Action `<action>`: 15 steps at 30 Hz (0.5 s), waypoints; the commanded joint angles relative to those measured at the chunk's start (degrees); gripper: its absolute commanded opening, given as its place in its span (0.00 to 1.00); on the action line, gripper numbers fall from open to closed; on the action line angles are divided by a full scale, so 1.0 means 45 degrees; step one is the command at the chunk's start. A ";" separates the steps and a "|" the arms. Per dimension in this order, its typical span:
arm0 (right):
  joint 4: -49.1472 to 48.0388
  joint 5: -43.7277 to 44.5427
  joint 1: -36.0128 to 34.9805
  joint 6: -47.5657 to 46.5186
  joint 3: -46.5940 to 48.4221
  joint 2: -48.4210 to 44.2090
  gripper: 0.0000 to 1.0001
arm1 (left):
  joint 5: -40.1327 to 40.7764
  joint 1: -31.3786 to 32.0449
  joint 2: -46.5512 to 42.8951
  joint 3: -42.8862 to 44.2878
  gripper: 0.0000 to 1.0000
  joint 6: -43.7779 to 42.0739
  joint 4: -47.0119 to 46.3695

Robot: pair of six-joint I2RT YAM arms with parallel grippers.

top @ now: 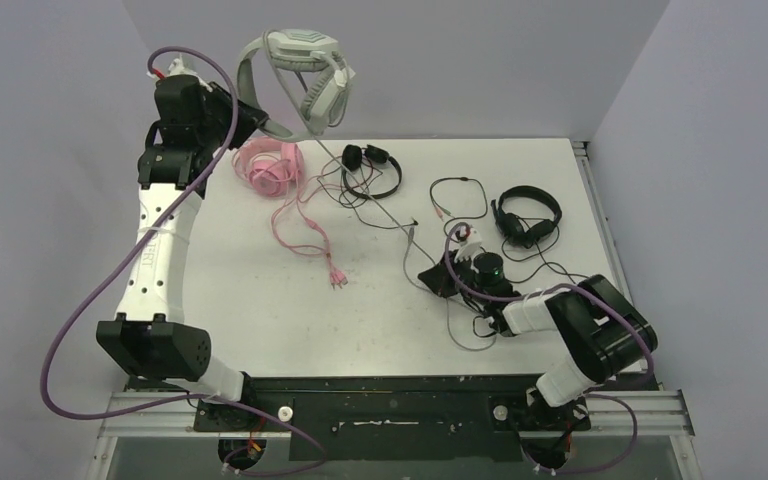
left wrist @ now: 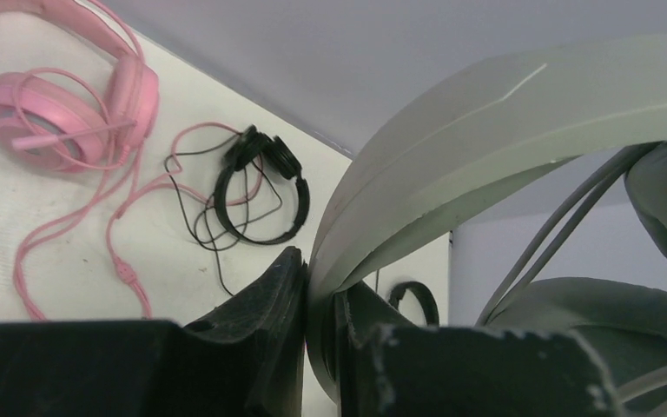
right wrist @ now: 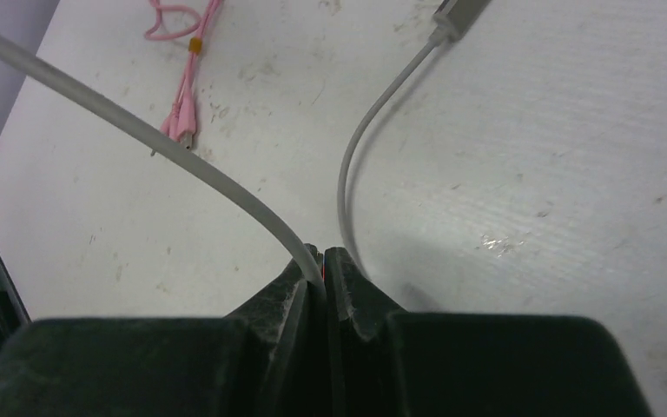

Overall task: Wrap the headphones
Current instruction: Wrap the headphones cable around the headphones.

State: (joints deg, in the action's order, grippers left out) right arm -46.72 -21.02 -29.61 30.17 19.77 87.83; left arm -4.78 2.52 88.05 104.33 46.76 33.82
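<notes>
**Status of my tools.** My left gripper [left wrist: 317, 287] is nearly closed and clamps the headband [left wrist: 486, 130] of the white-grey headset [top: 305, 65]. It holds that unit raised above the far left of the table [top: 260, 300]. My right gripper [right wrist: 323, 261] is low over the near right of the table, with its jaws shut on the grey cable [right wrist: 226, 187]. The cable enters the jaws from the left and leaves toward the near side, then loops back to where its plug end lies on the surface.

**Position of the work items.**
1. White-grey headset: in the air, far left. Its cable hangs down and to the right, nearly straight, to my right gripper.
2. Pink headset [top: 272, 165]: lying on the table, far left. The pink cable [top: 305, 230] trails toward the near side in loose loops.
3. Centre black headset [top: 372, 168]: on the table, far centre, with its thin cord scattered around it.
4. Right black headset [top: 530, 215]: on the table, far right, with its cord spread loosely to its left and near side.

**Progress.** No finished wrap is visible on any unit. I judge the work to be at an early stage. The first headset is secured at both the band and the cable, but no turns are visible around it. All four units are left to wrap.
</notes>
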 commanded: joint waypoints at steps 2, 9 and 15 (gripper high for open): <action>0.0222 -0.2439 0.1662 0.0703 0.0878 0.0811 0.00 | -0.3893 -0.0165 -0.1175 -0.0360 0.00 0.1314 -0.2779; 0.0895 -0.3830 0.3567 0.0972 0.1940 0.1378 0.00 | -0.6676 -0.0180 -0.1817 -0.1907 0.00 0.1076 -0.4043; 0.1983 -0.4565 0.5506 0.0976 0.2865 0.1087 0.00 | -0.7496 0.0459 -0.2824 -0.3520 0.00 -0.0606 -0.4096</action>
State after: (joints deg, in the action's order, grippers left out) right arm -41.60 -38.70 -9.82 34.24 29.54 93.60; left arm -30.63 2.74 81.30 89.78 46.61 23.70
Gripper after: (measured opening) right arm 0.048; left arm 0.117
